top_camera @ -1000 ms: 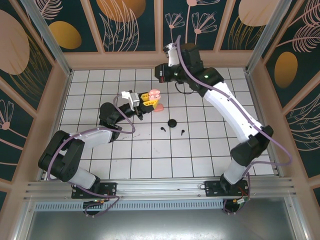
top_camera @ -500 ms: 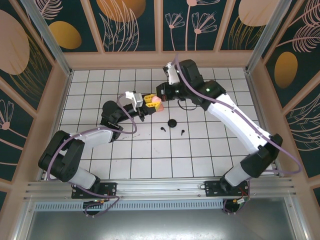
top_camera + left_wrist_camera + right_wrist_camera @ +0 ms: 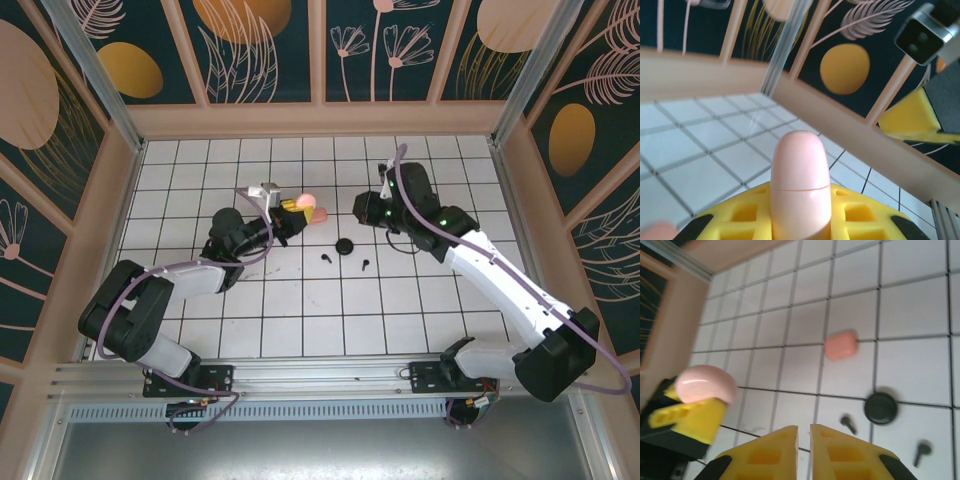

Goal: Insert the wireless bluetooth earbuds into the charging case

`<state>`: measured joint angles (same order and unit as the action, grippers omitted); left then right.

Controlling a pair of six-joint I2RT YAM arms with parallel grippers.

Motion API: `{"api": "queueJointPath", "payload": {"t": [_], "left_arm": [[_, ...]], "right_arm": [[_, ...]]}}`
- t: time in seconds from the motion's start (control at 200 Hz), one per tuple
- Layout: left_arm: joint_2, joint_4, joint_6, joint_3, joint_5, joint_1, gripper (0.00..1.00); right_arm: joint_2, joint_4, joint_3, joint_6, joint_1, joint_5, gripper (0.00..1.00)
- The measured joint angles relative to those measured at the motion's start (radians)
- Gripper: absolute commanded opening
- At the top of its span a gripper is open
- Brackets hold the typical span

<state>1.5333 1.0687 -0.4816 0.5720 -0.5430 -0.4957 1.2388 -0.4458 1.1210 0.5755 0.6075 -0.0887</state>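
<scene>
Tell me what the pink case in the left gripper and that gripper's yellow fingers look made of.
The pink case looks like hard plastic with a smooth satin finish: soft highlights and a fine seam line. The fingers of the left gripper look like matte yellow plastic, possibly printed, judging by the open lattice pockets.

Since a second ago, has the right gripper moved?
Yes: the right gripper has come away from the back wall, nearer the black case.
</scene>
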Motion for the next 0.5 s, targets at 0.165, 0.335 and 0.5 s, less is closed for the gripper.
{"api": "queueJointPath", "payload": {"t": [0.165, 0.335, 0.5], "left_arm": [[0.013, -0.053, -0.085, -0.089, 0.066, 0.000, 0.00], [0.092, -0.084, -0.166, -0.089, 0.126, 0.001, 0.05], [0.241, -0.095, -0.254, -0.040, 0.133, 0.028, 0.07]], "right_arm": [[-0.001, 0.020, -0.106, 0.028, 0.000, 0.023, 0.19], [-0.001, 0.049, -0.132, 0.039, 0.000, 0.040, 0.21], [0.000, 0.074, -0.141, 0.053, 0.000, 0.045, 0.22]]}}
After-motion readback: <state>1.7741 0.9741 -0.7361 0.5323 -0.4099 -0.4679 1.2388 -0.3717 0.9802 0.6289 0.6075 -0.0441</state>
